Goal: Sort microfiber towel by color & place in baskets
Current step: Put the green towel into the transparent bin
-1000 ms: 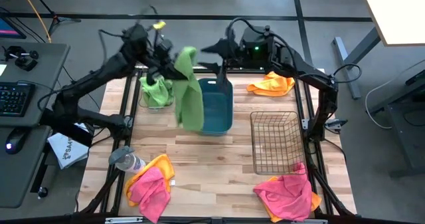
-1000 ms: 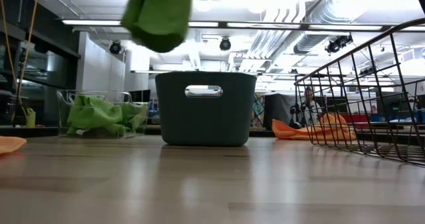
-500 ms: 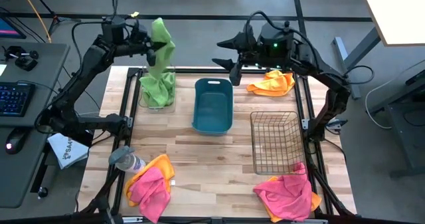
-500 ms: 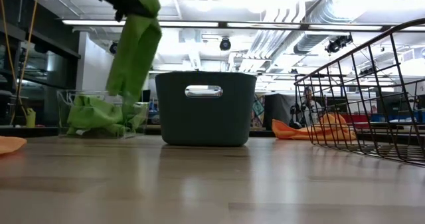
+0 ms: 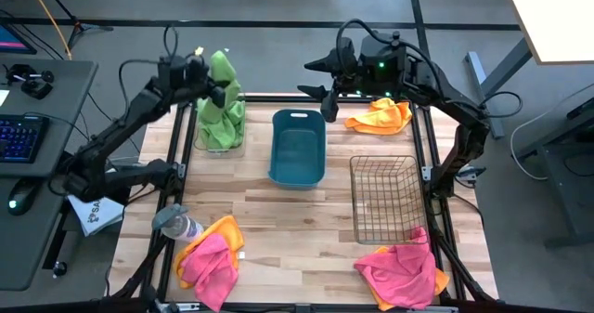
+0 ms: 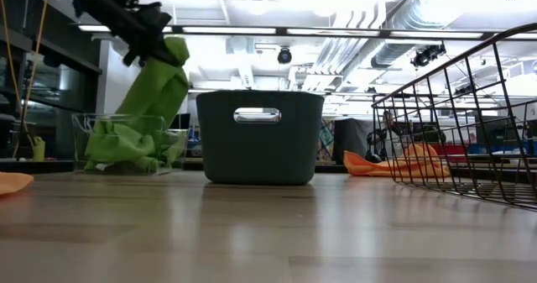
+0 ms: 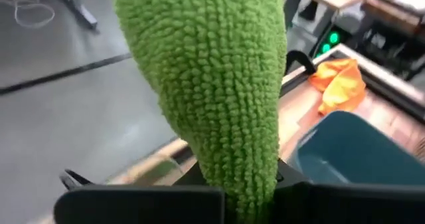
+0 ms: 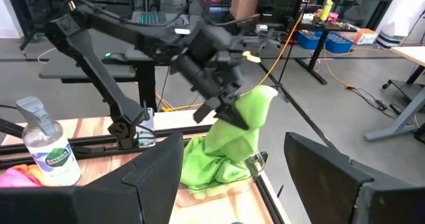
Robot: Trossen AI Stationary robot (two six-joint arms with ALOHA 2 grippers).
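Note:
My left gripper is shut on a green towel above the clear bin at the table's far left. The towel hangs down into the bin, its lower end on the green towels lying there. My right gripper hovers open over the far edge, beyond the teal tub, and holds nothing. The wire basket stands to the right of the tub. In the right wrist view the left arm and the green towel show between the open fingers. My left gripper pinches the green towel's upper end between its two fingers, slanting down from the table's left. The towel hangs below the fingers in a bunched strip, and its lower end rests inside the clear bin on the other green towels.
An orange towel lies at the far right corner. Pink-and-orange towel piles lie at the near left and near right. A spray bottle lies at the left edge. Bare wood shows in front of the tub.
My left gripper has carried the green towel from above the teal tub toward the table's far left, over the clear bin, then down. The towel, which hung free, now has its lower end in the bin. My right gripper has drawn back slightly toward the right.

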